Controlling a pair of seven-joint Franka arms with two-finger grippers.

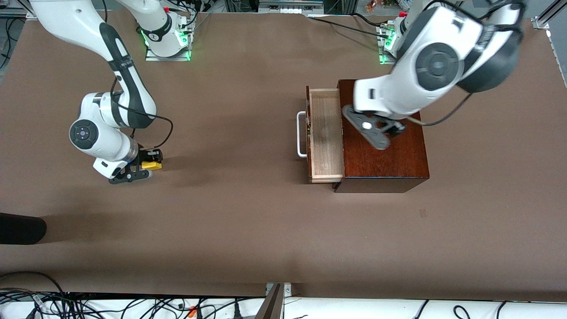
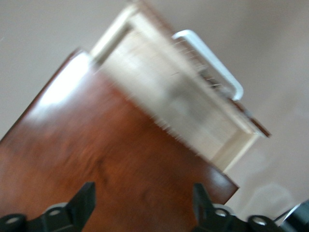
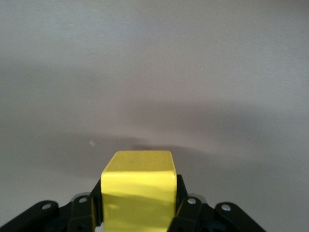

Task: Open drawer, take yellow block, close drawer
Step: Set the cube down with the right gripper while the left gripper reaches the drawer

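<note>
The drawer [image 1: 326, 133] of pale wood stands pulled out of the reddish-brown box [image 1: 385, 164], and its white handle [image 1: 301, 135] points toward the right arm's end of the table. The tray looks empty. My right gripper [image 1: 148, 166] is shut on the yellow block [image 1: 152, 165], low over the table at the right arm's end. In the right wrist view the yellow block [image 3: 138, 193] sits between the fingers of the right gripper [image 3: 138, 205]. My left gripper [image 1: 390, 129] is open and empty over the box top. The left wrist view shows the left gripper [image 2: 143, 203], the drawer [image 2: 193, 101] and the handle [image 2: 212, 63].
A brown mat [image 1: 248, 221] covers the table. A dark object [image 1: 20, 228] lies at the right arm's end of the table, nearer to the front camera than the right gripper. Cables [image 1: 110, 305] run along the table edge nearest the front camera.
</note>
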